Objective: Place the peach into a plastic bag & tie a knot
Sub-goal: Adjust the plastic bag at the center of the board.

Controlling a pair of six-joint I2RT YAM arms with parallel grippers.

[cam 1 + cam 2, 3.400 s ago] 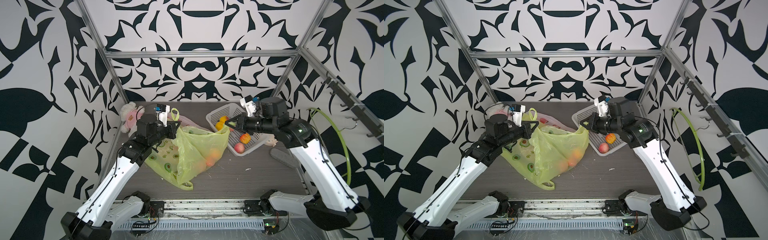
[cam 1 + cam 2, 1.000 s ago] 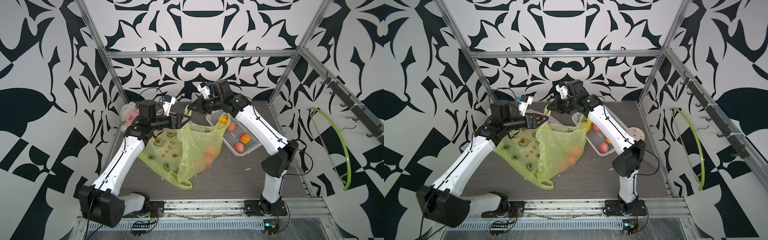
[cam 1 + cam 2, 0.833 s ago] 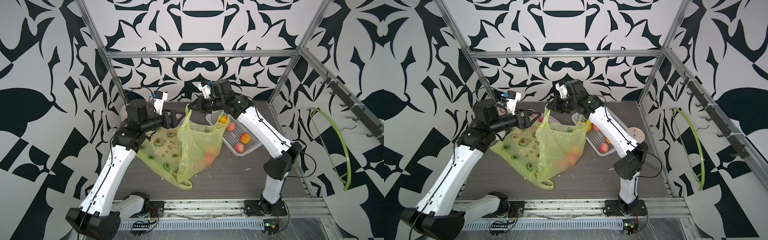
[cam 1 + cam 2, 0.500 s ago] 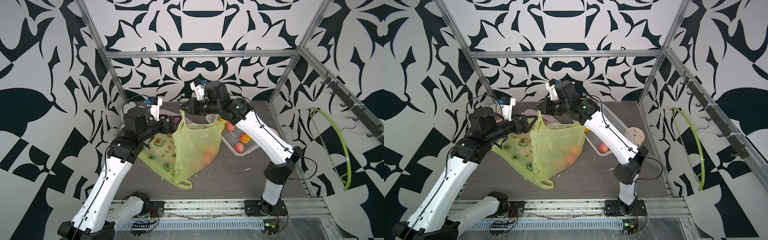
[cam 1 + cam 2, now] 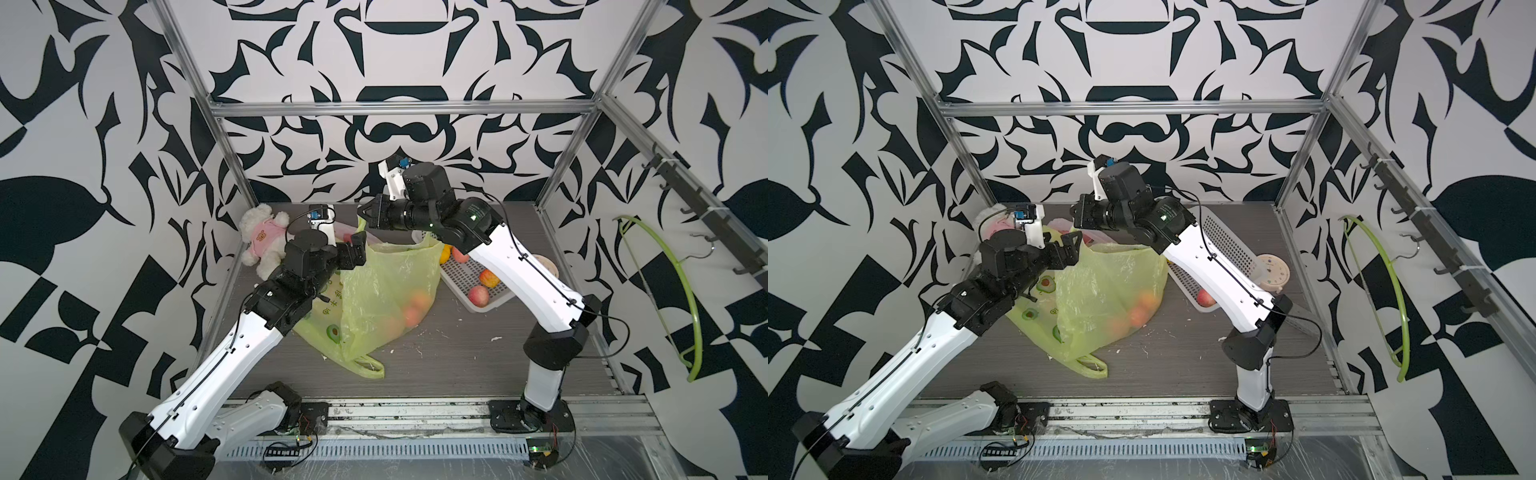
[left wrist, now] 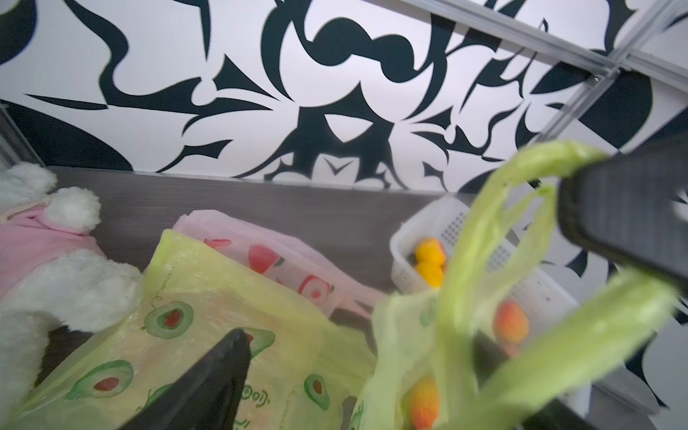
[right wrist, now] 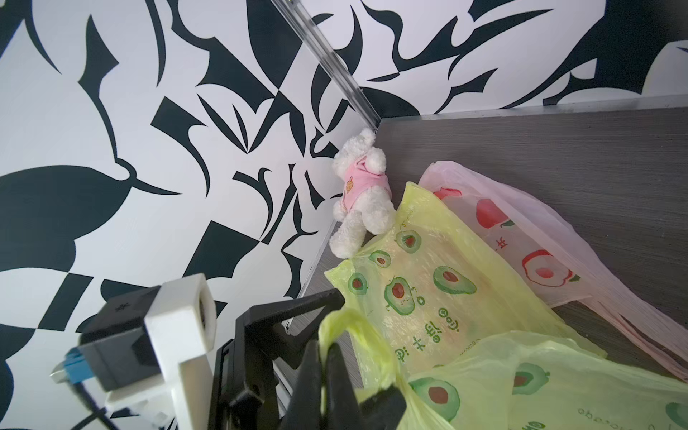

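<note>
The yellow-green plastic bag (image 5: 390,286) (image 5: 1108,282) stands on the table, pulled up by one handle. Peaches (image 5: 411,309) (image 5: 1138,313) show through its lower part. My right gripper (image 5: 362,216) (image 5: 1074,217) (image 7: 327,353) is shut on the twisted handle loop (image 7: 344,324) at the bag's top left corner. My left gripper (image 5: 358,249) (image 5: 1074,245) (image 6: 359,342) is open just below it, beside the bag's upper edge. In the left wrist view, blurred handle strands (image 6: 480,238) hang in front of one left finger, and nothing is pinched.
A white basket (image 5: 463,276) with loose fruit sits right of the bag. A flat avocado-print bag (image 7: 428,268) and a pink bag (image 7: 521,238) lie behind left. A plush toy (image 5: 264,241) fills the back left corner. A round dial (image 5: 1273,270) and green hoop (image 5: 665,291) stand right.
The right gripper has let go of the bag's right side, moved left and taken the left handle, standing the bag taller. The left gripper let go of the bag, drew back left, then returned under the right gripper with wider jaws.
</note>
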